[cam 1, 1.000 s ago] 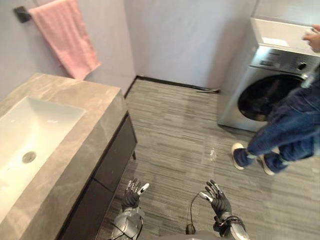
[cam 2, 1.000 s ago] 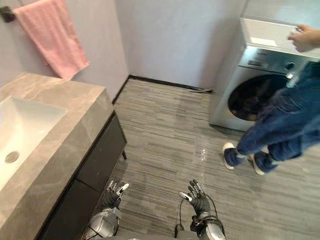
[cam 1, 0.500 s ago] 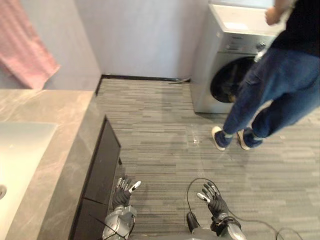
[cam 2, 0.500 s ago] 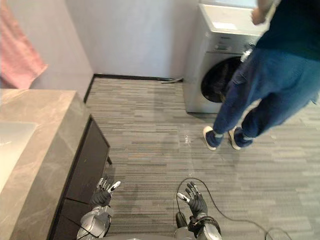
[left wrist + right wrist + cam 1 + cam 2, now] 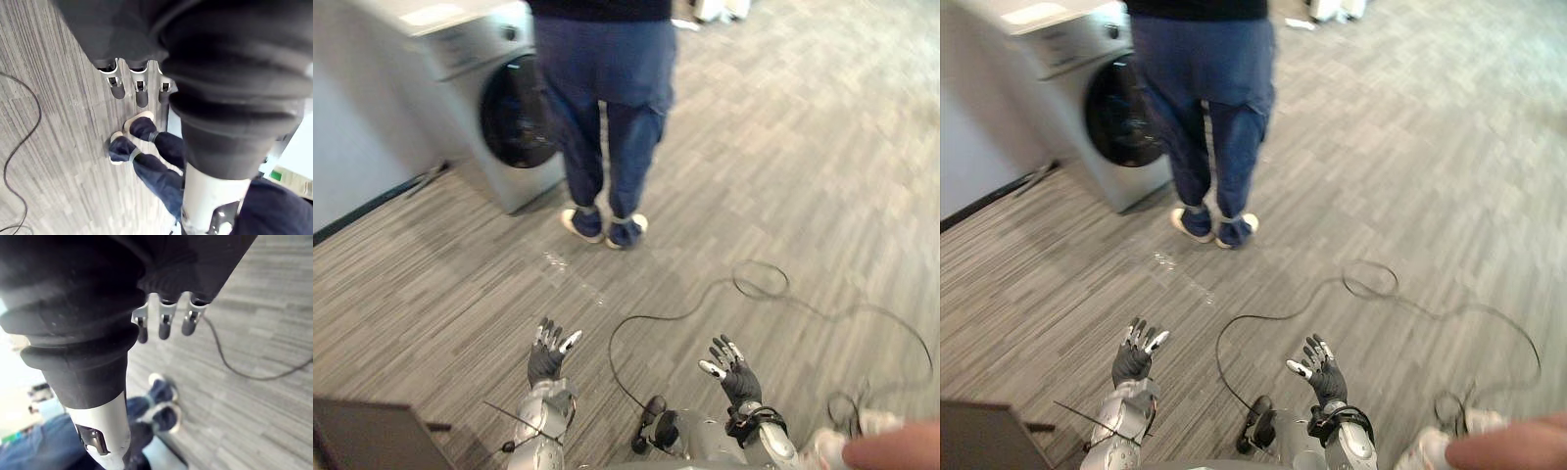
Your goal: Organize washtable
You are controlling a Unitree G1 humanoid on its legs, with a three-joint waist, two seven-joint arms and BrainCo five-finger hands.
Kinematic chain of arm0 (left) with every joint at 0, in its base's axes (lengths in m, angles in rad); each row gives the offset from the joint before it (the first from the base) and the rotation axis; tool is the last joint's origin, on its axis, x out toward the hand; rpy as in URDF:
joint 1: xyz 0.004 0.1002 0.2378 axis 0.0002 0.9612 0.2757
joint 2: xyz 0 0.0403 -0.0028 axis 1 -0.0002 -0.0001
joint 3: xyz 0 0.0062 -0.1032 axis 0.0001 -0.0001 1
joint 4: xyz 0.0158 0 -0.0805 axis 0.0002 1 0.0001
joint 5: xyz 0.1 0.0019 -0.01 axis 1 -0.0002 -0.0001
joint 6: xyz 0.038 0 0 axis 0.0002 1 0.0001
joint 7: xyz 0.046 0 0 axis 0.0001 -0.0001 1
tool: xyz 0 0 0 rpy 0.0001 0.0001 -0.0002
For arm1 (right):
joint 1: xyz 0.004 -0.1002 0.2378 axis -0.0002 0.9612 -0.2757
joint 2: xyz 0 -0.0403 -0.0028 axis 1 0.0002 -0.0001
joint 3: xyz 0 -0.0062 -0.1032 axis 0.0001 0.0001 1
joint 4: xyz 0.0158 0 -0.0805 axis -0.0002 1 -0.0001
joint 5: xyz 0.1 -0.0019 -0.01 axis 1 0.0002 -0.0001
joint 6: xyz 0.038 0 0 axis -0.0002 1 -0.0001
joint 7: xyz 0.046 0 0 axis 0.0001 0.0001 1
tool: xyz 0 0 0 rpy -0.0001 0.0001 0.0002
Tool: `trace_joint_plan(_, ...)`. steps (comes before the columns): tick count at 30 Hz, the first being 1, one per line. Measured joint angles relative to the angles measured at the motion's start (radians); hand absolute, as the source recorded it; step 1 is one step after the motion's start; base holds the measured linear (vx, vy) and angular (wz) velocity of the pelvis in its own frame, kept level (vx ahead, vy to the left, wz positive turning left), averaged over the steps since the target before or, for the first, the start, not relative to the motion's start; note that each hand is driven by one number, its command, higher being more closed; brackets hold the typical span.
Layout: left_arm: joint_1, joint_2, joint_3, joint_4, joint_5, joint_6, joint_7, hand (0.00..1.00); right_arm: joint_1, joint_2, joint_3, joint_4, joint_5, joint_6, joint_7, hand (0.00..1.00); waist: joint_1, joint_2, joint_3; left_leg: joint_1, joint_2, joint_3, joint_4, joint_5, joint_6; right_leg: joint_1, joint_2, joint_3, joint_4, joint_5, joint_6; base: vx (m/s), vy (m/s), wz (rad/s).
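Left hand point(image 5: 546, 360), right hand point(image 5: 736, 377), fingers straight, over floor point(image 5: 803, 176)

Two people, one washing machine point(image 5: 460, 61), one left hand point(image 5: 546, 358), one right hand point(image 5: 734, 376)

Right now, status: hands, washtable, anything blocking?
Left hand open, empty; right hand open, empty. Dark cabinet corner at lower left. Person stands ahead by the washing machine.
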Motion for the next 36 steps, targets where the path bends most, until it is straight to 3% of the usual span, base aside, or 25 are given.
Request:
trace_joint_plan(2,0.011,0.000,-0.028,0.022,-0.001,-0.001,0.000,0.00,0.001,-0.007,0.022,-0.001,-0.003,-0.005,0.006,0.00,0.002,-0.015,0.001,0.028,0.055,0.041,0.074,-0.005,-0.005,0.050,0.021,0.073,-0.039,0.016,-0.005,0.10,-0.062,-1.11)
trace_joint_plan(4,0.007,-0.002,-0.073,0.033,-0.001,-0.001,-0.004,0.00,0.009,-0.012,0.021,0.000,-0.011,-0.008,0.012,0.00,-0.019,-0.014,-0.007,0.037,0.099,0.051,0.112,-0.008,-0.013,0.066,0.039,0.119,-0.055,0.022,0.005,0.05,-0.013,-0.82)
trace_joint_plan(7,0.002,-0.007,-0.091,0.049,-0.001,0.000,-0.005,0.00,0.026,-0.020,0.021,0.000,-0.018,-0.007,0.014,0.00,-0.029,-0.009,-0.014,0.052,0.115,0.077,0.150,-0.004,-0.020,0.067,0.069,0.190,-0.073,0.046,0.005,0.00,0.067,-0.76)
trace_joint_plan(10,0.011,-0.007,-0.082,0.069,-0.002,0.001,-0.002,0.00,0.052,-0.022,0.022,-0.001,-0.026,-0.006,0.015,0.00,-0.025,-0.012,-0.011,0.040,0.189,0.035,0.365,0.052,-0.060,0.112,0.073,0.281,-0.111,0.078,0.001,-0.05,0.088,-0.85)
trace_joint_plan(11,0.030,-0.007,-0.073,0.066,-0.001,-0.001,-0.001,0.00,0.051,-0.020,0.031,0.003,-0.027,-0.006,0.016,0.00,-0.025,-0.013,-0.011,0.014,0.224,-0.044,0.445,0.015,-0.015,0.120,0.072,0.331,-0.109,0.082,0.006,-0.08,0.115,-1.05)
trace_joint_plan(12,0.032,-0.005,-0.069,0.065,-0.001,-0.002,-0.001,0.00,0.049,-0.017,0.031,0.003,-0.027,-0.006,0.016,0.00,-0.022,-0.015,-0.011,-0.002,0.244,-0.091,0.482,0.006,0.001,0.121,0.072,0.359,-0.104,0.081,0.006,-0.07,0.108,-1.24)
trace_joint_plan(13,0.048,0.005,-0.050,0.064,-0.001,-0.002,0.000,0.00,0.045,-0.020,0.043,0.002,-0.026,-0.008,0.017,0.00,-0.019,-0.013,-0.010,-0.051,0.285,-0.212,0.538,0.008,0.020,0.117,0.078,0.419,-0.094,0.074,-0.001,-0.05,0.102,-1.43)
trace_joint_plan(14,0.071,0.006,-0.034,0.062,0.000,-0.003,0.001,0.00,0.047,-0.024,0.061,0.004,-0.026,-0.009,0.017,0.00,-0.010,-0.001,-0.005,-0.095,0.299,-0.365,0.505,0.115,0.107,0.106,0.096,0.471,-0.070,0.069,0.008,-0.05,0.148,-1.65)
trace_joint_plan(15,0.085,0.005,-0.034,0.065,0.000,-0.002,0.002,0.00,0.046,-0.031,0.061,0.011,-0.025,-0.008,0.016,0.00,0.000,0.029,0.001,-0.138,0.261,-0.497,0.526,0.158,0.113,0.094,0.107,0.512,-0.051,0.076,0.025,-0.03,0.151,-1.49)
trace_joint_plan(16,0.104,0.005,-0.035,0.057,0.003,-0.003,0.002,0.00,0.048,-0.032,0.065,0.019,-0.025,-0.008,0.016,0.00,0.007,0.024,-0.002,-0.165,0.225,-0.598,0.546,0.193,0.128,0.086,0.113,0.547,-0.039,0.083,0.034,0.00,0.175,-1.19)
trace_joint_plan(18,0.136,0.005,-0.007,0.055,0.010,-0.004,0.003,0.00,0.083,-0.032,0.065,0.028,-0.025,-0.008,0.016,0.00,0.010,0.015,-0.004,-0.190,0.140,-0.737,0.562,0.240,0.077,0.087,0.097,0.598,-0.042,0.090,0.046,0.03,0.162,-0.70)
trace_joint_plan(19,0.147,0.011,0.001,0.055,0.011,-0.005,0.002,0.00,0.091,-0.023,0.065,0.035,-0.025,-0.007,0.016,0.00,0.008,-0.001,-0.008,-0.205,0.114,-0.783,0.575,0.216,0.065,0.096,0.086,0.605,-0.067,0.092,0.054,0.03,0.160,-0.13)
trace_joint_plan(20,0.153,0.011,0.002,0.052,0.023,-0.006,-0.004,0.00,0.089,-0.019,0.050,0.038,-0.024,-0.006,0.015,0.00,0.007,0.006,-0.008,-0.234,0.098,-0.836,0.534,0.099,0.044,0.090,0.080,0.611,-0.080,0.092,0.054,0.02,0.167,0.11)
trace_joint_plan(21,0.154,0.011,0.003,0.058,0.040,-0.005,-0.009,0.00,0.081,-0.017,0.036,0.039,-0.024,-0.006,0.015,0.00,0.011,0.004,-0.008,-0.244,0.083,-0.876,0.420,0.043,0.032,0.087,0.062,0.614,-0.085,0.103,0.071,0.00,0.114,0.15)
trace_joint_plan(22,0.157,0.011,0.001,0.059,0.047,-0.004,-0.016,0.00,0.080,-0.017,0.023,0.041,-0.023,-0.006,0.015,0.00,0.017,0.004,-0.007,-0.244,0.076,-0.893,0.341,0.031,0.017,0.086,0.052,0.615,-0.085,0.105,0.079,-0.01,0.132,0.00)
trace_joint_plan(23,0.163,0.010,-0.012,0.059,0.055,-0.004,-0.027,0.00,0.075,-0.015,0.004,0.042,-0.021,-0.009,0.016,0.00,0.030,0.012,-0.012,-0.220,0.065,-0.915,0.147,0.049,-0.005,0.078,0.036,0.615,-0.083,0.108,0.100,-0.02,0.133,-0.05)
trace_joint_plan(25,0.173,0.013,-0.035,0.067,0.081,0.003,-0.051,0.00,0.067,-0.024,-0.025,0.066,-0.015,-0.006,0.016,0.00,0.034,0.023,-0.024,-0.192,0.044,-0.912,-0.033,0.123,-0.063,0.081,0.009,0.626,-0.090,0.106,0.147,-0.01,0.226,-0.02)
trace_joint_plan(28,0.175,0.050,-0.064,0.050,0.098,0.003,-0.093,0.00,0.076,-0.014,-0.029,0.068,-0.008,-0.004,0.018,0.00,0.030,0.002,-0.054,-0.176,-0.032,-0.881,-0.127,0.152,-0.024,0.073,-0.058,0.657,-0.143,0.141,0.191,0.04,0.293,-0.09)
trace_joint_plan(30,0.166,0.069,-0.080,0.036,0.097,0.003,-0.098,0.00,0.073,-0.011,-0.028,0.069,0.011,-0.003,0.018,0.00,0.028,-0.003,-0.066,-0.166,-0.059,-0.863,-0.160,0.167,-0.003,0.073,-0.076,0.672,-0.171,0.154,0.209,0.03,0.206,-0.16)
trace_joint_plan(36,0.127,0.080,-0.096,0.036,0.095,-0.001,-0.110,0.00,0.058,-0.009,-0.029,0.070,0.010,-0.004,0.016,0.00,0.027,-0.006,-0.083,-0.132,-0.103,-0.861,-0.182,0.171,0.005,0.096,-0.112,0.672,-0.201,0.160,0.219,0.08,0.151,-0.05)
